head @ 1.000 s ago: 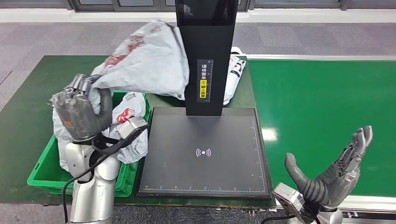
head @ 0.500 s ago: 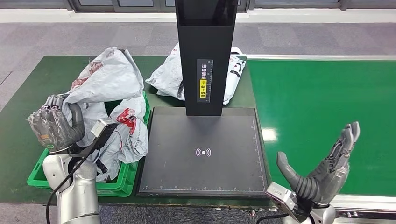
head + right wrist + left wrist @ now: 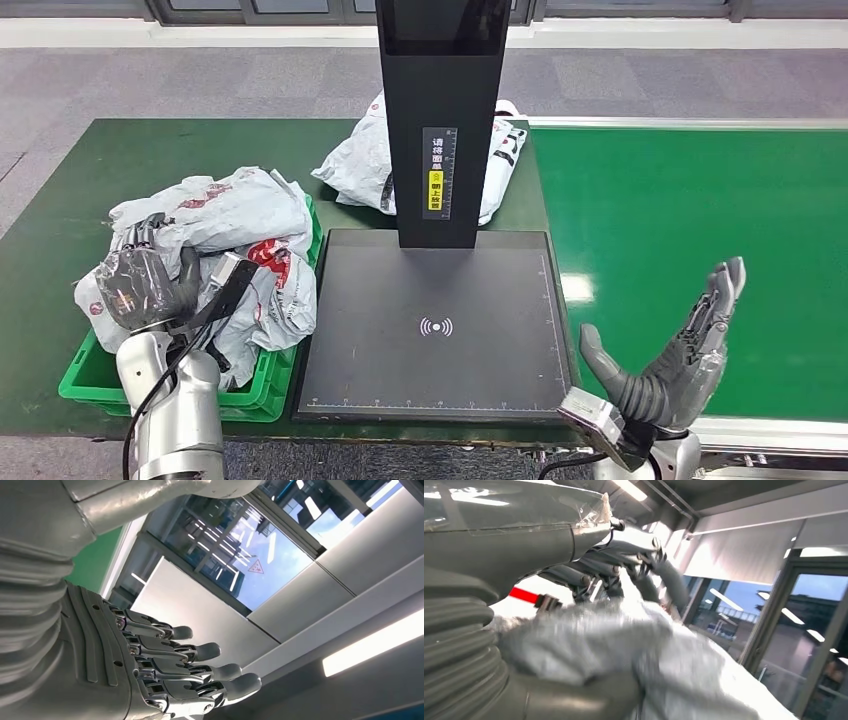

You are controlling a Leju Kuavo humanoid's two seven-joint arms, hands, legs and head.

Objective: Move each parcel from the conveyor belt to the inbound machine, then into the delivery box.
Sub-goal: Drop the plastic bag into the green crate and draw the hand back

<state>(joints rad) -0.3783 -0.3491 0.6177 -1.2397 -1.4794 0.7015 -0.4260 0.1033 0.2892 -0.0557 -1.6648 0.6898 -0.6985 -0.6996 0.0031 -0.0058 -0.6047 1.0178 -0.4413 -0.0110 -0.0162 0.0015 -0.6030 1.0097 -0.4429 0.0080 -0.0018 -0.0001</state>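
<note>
Green crate [image 3: 85, 372] heaped with grey parcels [image 3: 262, 290], left hand [image 3: 140, 285] releasing top parcel [image 3: 215, 208]

Dark green table [image 3: 60, 210] bearing a green crate [image 3: 85, 375], black scanner base [image 3: 435, 325] and one grey parcel [image 3: 365, 165] (partly behind the column).

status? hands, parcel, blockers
Left hand releases grey parcel over green bin. Right hand open, empty. Another parcel behind scanner post.

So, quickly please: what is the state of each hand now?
Left hand: releasing the grey parcel over the green box.
Right hand: open, empty.
</note>
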